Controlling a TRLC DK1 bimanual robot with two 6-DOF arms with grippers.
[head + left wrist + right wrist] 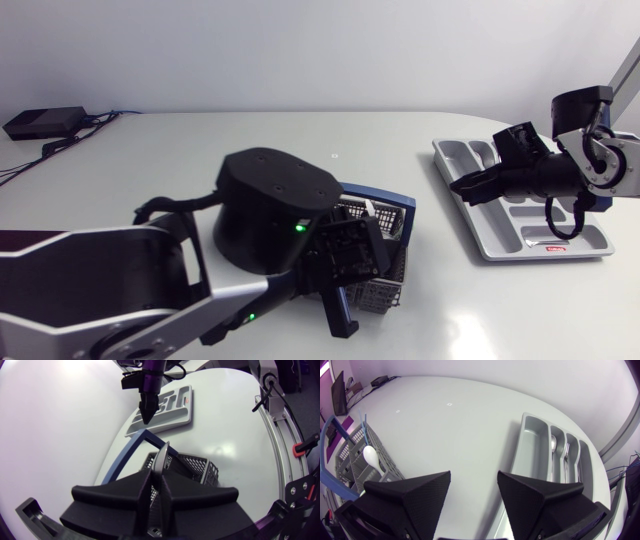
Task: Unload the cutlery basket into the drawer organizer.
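Note:
The grey mesh cutlery basket with its blue handle stands under my left gripper. That gripper is shut on the grey metal bowl of a spoon that sticks up out of the basket; its lower end is hidden. In the head view my left arm covers most of the basket. The grey drawer organizer lies at the right, with my right gripper open above its near-left part. A spoon and a fork lie in its slots. A white spoon stands in the basket.
A black box with cables sits at the table's far left corner. Bare table lies between the basket and the organizer.

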